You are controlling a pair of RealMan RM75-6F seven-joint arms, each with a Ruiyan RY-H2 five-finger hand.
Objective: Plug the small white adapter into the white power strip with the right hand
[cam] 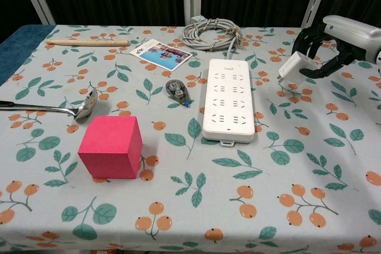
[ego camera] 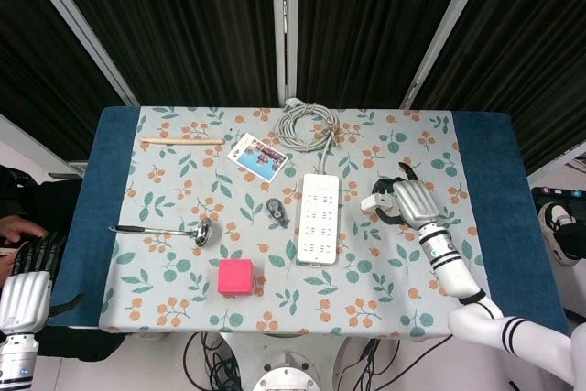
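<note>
The small white plastic adapter [cam: 294, 68] is held clear of the desk [cam: 333, 206] in the closed fingers of the right hand [cam: 333, 46], at the right of the chest view, just beside the long white power strip [cam: 227, 99] lying at centre frame. The prongs point to the lower left in the chest view, so their orientation should be checked before descent. The adapter is best carried over a free socket, squared to it, then pressed straight down. The left hand [ego camera: 26, 295], lower left of the head view, appears empty, off the desk.
</note>
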